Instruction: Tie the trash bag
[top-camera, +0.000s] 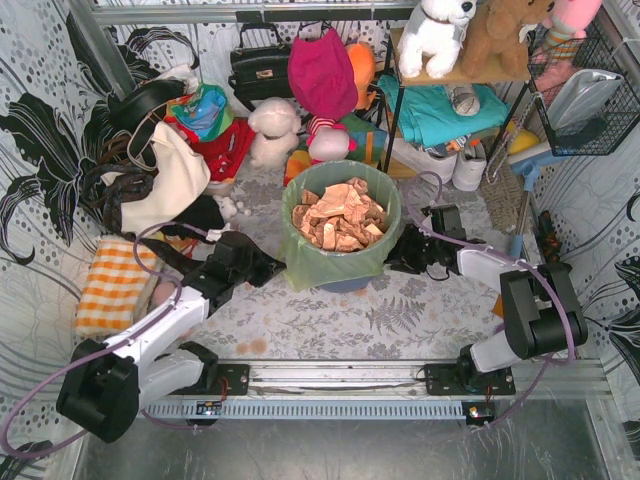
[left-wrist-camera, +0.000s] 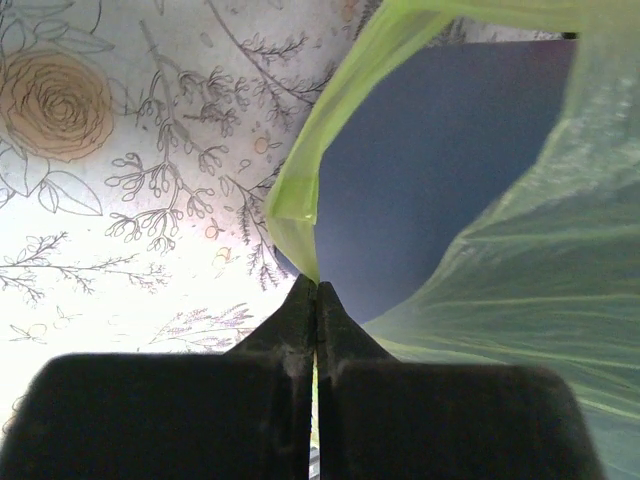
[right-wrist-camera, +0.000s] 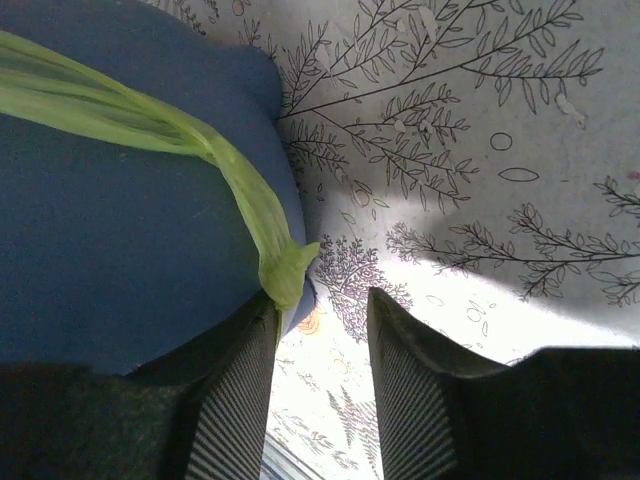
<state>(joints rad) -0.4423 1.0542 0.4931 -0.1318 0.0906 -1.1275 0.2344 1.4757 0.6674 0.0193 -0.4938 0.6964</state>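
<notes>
I see the trash bag (top-camera: 312, 262) lining the blue-grey bin (top-camera: 347, 285) mid-table, its rim folded down outside and crumpled brown paper (top-camera: 338, 218) inside. My left gripper (left-wrist-camera: 317, 292) is pinched tight on the bag's hem at the bin's left side. My right gripper (right-wrist-camera: 322, 300) stands parted at the bin's right side, with a twisted green tail touching one finger (right-wrist-camera: 238, 400). The table (top-camera: 330, 325) wears a grey floral print. Plush toys (top-camera: 275, 130), a black handbag (top-camera: 258, 65) and clothes crowd the far edge. An orange checked cloth (top-camera: 115, 285) lies at the left edge.
</notes>
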